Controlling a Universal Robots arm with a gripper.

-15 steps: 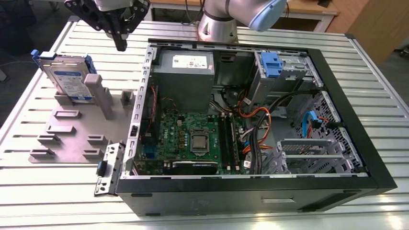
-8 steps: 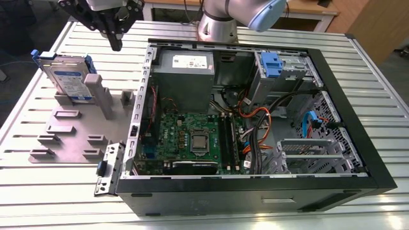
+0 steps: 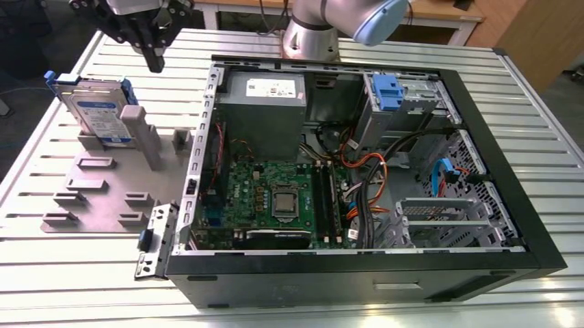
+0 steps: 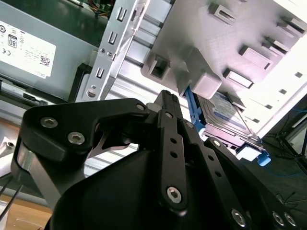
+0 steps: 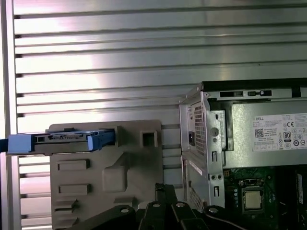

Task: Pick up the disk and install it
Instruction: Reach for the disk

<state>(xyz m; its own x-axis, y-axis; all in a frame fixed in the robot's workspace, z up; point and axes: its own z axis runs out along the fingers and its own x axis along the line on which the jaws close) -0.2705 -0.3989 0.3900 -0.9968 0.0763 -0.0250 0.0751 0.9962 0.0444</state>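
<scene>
The disk point(image 3: 98, 113) stands on edge in a slot of the grey holder plate point(image 3: 109, 195) at the exterior view's left, its white-and-blue label facing out and its blue carrier around it. It appears edge-on as the disk point(image 5: 62, 141) in the first wrist view and tucked behind a grey post as the disk point(image 4: 225, 112) in the second wrist view. My gripper point(image 3: 155, 65) hangs above the table, beyond and slightly to the right of the disk, apart from it. Its black fingers point(image 4: 165, 98) are shut with nothing held. The gripper point(image 5: 163, 188) points down over the plate.
An open black computer case point(image 3: 511, 205) lies to the right of the plate, with a grey power supply point(image 3: 264, 102), motherboard point(image 3: 273, 198) and a blue latch point(image 3: 388, 92) at the drive bay. The arm's base point(image 3: 310, 34) stands behind it. The slatted metal table point(image 3: 55, 273) surrounds everything.
</scene>
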